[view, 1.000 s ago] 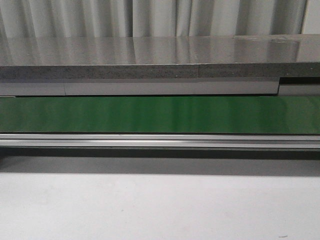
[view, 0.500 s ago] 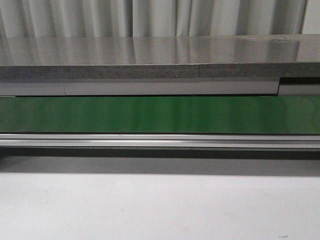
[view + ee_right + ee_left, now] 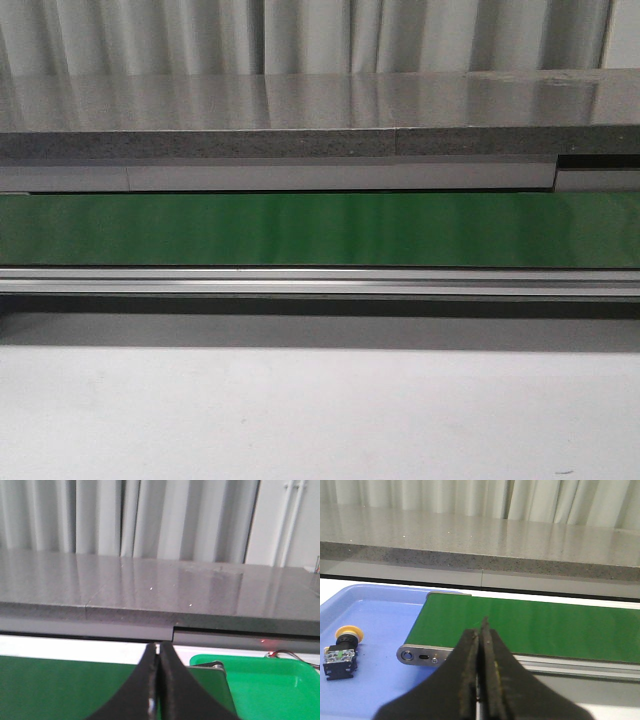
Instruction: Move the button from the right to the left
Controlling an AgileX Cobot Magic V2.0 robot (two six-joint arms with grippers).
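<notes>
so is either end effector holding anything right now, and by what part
Nothing is held. Both the left end effector and right end effector are shut empty; the yellow-capped black push-button lies in the blue tray.

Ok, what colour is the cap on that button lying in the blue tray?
Yellow. The button shows best in the left wrist view, lying in the blue tray.

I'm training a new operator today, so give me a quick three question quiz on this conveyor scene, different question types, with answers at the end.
1. True or false: the button lies in the blue tray.
2. Multiple choice: the left gripper is A) open, B) shut on nothing, C) shut on the button.
3. Fill in: the tray at the belt's other end, in the right wrist view, is ____.

Key: 1 true. 2 B. 3 green.
</notes>
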